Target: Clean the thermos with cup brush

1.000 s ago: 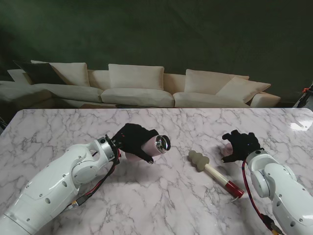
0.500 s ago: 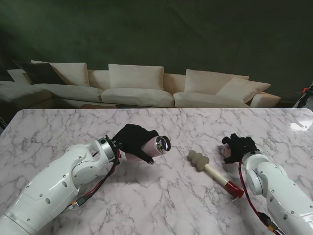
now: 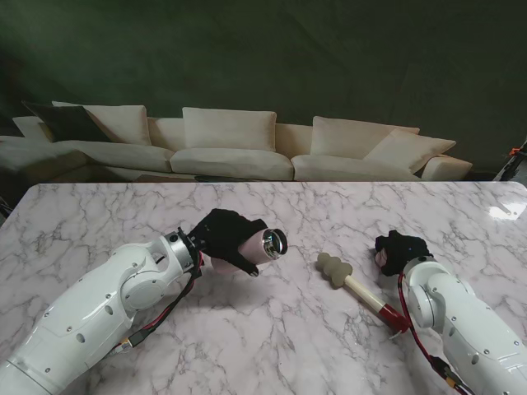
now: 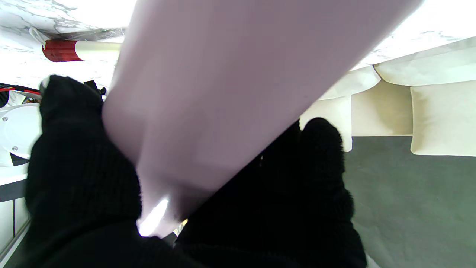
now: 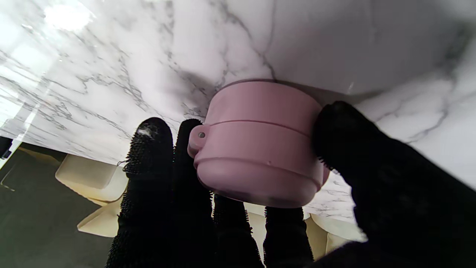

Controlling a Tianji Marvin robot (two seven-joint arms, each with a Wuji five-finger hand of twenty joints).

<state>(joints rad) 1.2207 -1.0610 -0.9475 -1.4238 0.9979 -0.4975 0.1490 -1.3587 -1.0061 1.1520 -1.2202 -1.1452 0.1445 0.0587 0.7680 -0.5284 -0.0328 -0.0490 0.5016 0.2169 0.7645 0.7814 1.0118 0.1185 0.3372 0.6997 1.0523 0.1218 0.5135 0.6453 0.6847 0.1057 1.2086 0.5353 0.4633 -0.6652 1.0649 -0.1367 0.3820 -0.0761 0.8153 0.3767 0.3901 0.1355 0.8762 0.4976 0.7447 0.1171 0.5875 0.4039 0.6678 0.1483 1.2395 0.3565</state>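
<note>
My left hand [image 3: 224, 234] in its black glove is shut on the pale pink thermos [image 3: 257, 246], held off the table with its open steel mouth turned toward the right. In the left wrist view the thermos body [image 4: 230, 85] fills most of the picture. The cup brush [image 3: 360, 290], with a cream sponge head and a red handle end, lies on the marble between my two arms. My right hand [image 3: 399, 249] is closing around the pink thermos lid [image 5: 260, 145], which touches the table top.
The white marble table [image 3: 280, 346] spreads under both arms. A cream sofa [image 3: 239, 148] runs behind the table's far edge. A red cable [image 3: 412, 317] from my right arm hangs near the brush handle.
My right hand has drawn back toward me and lowered, closing around the lid on the table. The left hand and thermos have barely moved.
</note>
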